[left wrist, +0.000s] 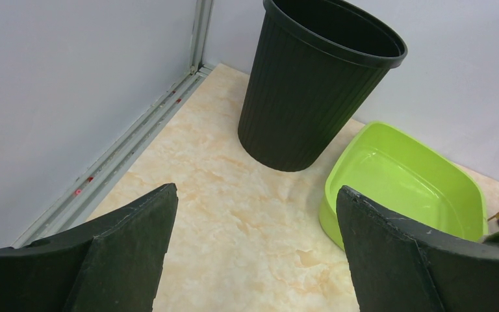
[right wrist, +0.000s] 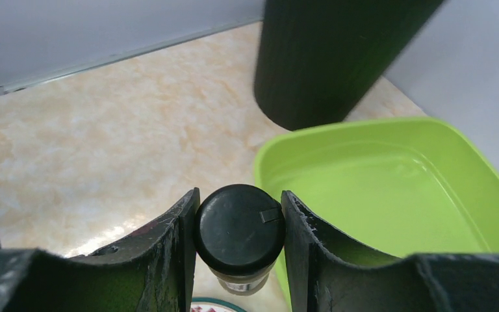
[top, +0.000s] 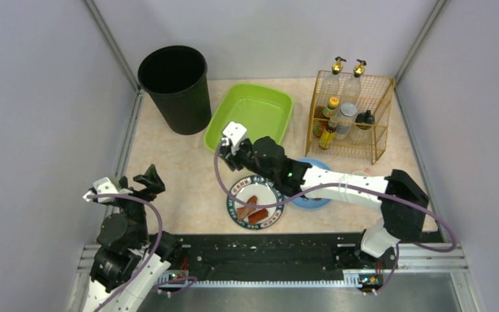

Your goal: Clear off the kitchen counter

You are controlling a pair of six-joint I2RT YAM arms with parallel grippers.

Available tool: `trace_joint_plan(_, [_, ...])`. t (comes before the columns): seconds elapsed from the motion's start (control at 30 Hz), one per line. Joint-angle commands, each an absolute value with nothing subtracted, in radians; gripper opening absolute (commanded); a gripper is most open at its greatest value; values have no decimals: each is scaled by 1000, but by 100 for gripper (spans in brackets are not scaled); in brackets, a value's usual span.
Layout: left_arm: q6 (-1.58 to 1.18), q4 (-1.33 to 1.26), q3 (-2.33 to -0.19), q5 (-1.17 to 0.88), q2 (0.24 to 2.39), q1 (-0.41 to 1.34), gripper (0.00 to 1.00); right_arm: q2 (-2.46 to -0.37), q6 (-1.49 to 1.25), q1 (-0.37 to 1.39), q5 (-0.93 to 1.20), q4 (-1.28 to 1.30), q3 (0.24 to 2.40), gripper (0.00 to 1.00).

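Two jaws of my right gripper (right wrist: 239, 200) are pressed against the sides of a small jar (right wrist: 239, 237) with a round, matte black flip-top cap. That cap is nearly all I get of it: below it only a sliver of clear neck shows, the rest of the body is hidden behind the cap in the wrist view, and from overhead the gripper covers it entirely. It hangs at the near left rim of the glossy lime-green rectangular plastic tray (top: 260, 110); whether the jar is over the tray or just beside it I cannot tell. The tall black ribbed plastic bin (top: 174, 88) stands just left of the tray, its top cropped in the right wrist view. My right arm hides most of a flat round blue dish (top: 312, 203). Beside that sits a round white plate with a dark patterned rim (top: 233, 195), carrying reddish-brown pieces of food (top: 252, 209) I cannot identify. The bottles in the gold wire rack (top: 344, 140) at the far right are too small to read. My left gripper (left wrist: 256, 192) hovers near the left edge, its rough black jaws spread wide with nothing between them. Dishes, tray, bin and rack all stand on the kitchen counter (top: 169, 169), the smooth beige-pink marbled slab that runs back from the black metal rail strip (top: 266, 250) at the near edge.
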State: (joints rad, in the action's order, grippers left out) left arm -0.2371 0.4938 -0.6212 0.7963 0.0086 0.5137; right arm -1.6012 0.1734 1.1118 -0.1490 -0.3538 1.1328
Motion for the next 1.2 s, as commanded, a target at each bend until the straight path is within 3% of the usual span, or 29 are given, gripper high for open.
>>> trace_joint_plan(0.0, [-232,463,-636,779,-113,517,96,-1465,102,1040,-231,-273,1115,0])
trace_joint_plan(0.47, [-235,460,-636,764,-113,517,96,-1196,-21,842,-439,-180,953,0])
trace_joint_plan(1.17, [-242,470,-642,758,-114,518,96,-992,-137,411,-526,-98,805,0])
